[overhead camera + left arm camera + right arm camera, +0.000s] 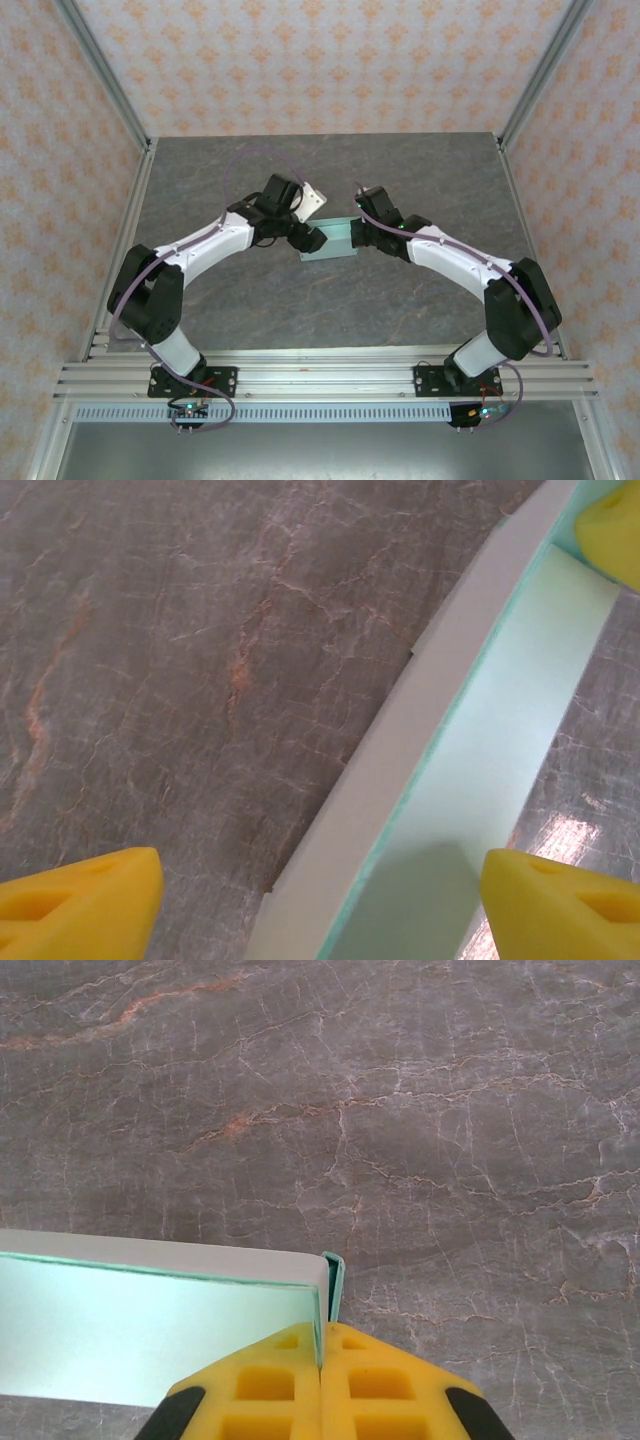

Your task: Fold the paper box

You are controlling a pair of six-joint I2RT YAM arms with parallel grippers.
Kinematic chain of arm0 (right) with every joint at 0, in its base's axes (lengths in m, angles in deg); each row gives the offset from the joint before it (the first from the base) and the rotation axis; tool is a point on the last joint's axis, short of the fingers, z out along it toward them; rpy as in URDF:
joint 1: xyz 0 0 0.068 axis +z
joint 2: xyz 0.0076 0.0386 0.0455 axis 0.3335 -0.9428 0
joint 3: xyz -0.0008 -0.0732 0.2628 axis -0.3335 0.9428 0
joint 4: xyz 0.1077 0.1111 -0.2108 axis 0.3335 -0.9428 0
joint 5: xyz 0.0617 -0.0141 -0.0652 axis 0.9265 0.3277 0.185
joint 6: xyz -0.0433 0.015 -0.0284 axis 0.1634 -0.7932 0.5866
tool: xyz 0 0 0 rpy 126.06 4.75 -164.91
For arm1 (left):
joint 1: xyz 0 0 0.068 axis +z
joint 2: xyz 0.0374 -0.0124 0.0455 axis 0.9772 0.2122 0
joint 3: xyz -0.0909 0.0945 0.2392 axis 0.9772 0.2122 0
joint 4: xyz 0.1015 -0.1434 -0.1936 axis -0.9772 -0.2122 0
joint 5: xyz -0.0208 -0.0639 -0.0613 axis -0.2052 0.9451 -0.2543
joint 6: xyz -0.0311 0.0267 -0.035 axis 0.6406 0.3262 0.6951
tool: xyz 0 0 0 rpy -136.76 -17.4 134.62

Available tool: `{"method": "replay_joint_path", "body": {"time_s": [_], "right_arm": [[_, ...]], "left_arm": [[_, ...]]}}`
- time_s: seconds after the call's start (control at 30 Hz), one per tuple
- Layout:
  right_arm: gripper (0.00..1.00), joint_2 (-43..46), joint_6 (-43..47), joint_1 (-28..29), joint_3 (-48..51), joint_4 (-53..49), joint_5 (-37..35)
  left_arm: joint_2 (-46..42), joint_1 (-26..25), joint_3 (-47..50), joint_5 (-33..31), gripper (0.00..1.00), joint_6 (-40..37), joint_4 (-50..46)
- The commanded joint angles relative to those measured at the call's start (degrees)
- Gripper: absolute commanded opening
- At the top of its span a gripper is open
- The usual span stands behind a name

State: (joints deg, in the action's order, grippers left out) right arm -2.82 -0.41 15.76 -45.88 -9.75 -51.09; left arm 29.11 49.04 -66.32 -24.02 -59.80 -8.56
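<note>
At the top view's centre the paper box (335, 246) is laid crosswise; its right end is pinched by the right gripper (320, 1358), one long wall straddled (jaws spread) by the left gripper (320, 892).

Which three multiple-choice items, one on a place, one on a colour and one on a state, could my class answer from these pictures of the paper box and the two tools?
1. Where does the paper box lie?
A. in the middle of the table
B. at the far left corner
C. on the near rail

2. What colour are the tools' fingers?
A. red
B. black
C. yellow

3. How does the right tool stand?
A. wide open
B. shut on the box's edge
C. shut on nothing

Key:
1 A, the top view shows it mid-table.
2 C, both wrist views show yellow fingers.
3 B, thin card sits pinched between its closed fingers.
</note>
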Motion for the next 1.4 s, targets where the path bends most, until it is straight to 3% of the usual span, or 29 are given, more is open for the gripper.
{"method": "replay_joint_path", "body": {"time_s": [0.0, 0.1, 0.5, 1.0, 1.17, 1.37], "right_arm": [[0.00, 0.6, -0.8, 0.6, -0.8, -3.4, -0.9], [0.00, 0.5, -0.7, 0.5, -0.9, -3.4, -1.0], [0.00, 0.2, -0.7, 0.5, -1.4, -3.7, -0.9], [0.00, 0.1, -1.0, 0.7, -1.8, -3.8, -0.6], [0.00, 0.0, -1.7, 1.5, -1.6, -3.3, -1.2], [0.00, -0.5, -2.6, 2.4, -1.3, -2.3, -1.6]], "left_arm": [[-3.2, 0.5, 1.2, -5.4, 0.82, 4.2, 0.3], [-5.0, 0.5, 2.0, -8.9, 0.74, 6.5, -1.4], [-8.5, -1.0, 3.4, -12.5, 0.38, 8.8, -4.7], [-4.6, -1.5, 2.3, -12.1, 0.15, 9.8, -3.5], [-4.2, -2.1, 2.3, -11.2, 0.06, 15.3, -1.6], [-3.9, -4.1, 1.7, -13.9, 0.07, 24.6, 0.3]]}}
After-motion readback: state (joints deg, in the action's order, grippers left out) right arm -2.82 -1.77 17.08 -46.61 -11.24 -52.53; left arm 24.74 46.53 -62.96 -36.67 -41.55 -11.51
